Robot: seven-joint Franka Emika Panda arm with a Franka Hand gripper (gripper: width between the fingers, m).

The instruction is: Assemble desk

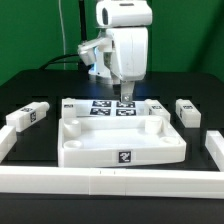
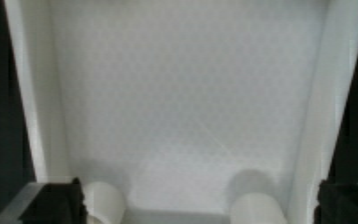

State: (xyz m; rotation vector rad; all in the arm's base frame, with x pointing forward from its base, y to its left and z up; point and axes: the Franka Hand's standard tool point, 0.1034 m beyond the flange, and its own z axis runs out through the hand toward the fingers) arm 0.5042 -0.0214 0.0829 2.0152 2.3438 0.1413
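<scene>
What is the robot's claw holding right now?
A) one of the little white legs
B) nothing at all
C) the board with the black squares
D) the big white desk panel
B: the gripper hangs over the desk panel with its jaws spread wide and nothing between them. A leg lies apart on the exterior view's left and another leg on its right.

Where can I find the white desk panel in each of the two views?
Exterior view: the desk panel lies in the middle of the picture, in front of the marker board.
Wrist view: the desk panel fills nearly the whole picture, seen from close above.
Shared landmark: the raised rim that borders the panel's flat floor.
</scene>
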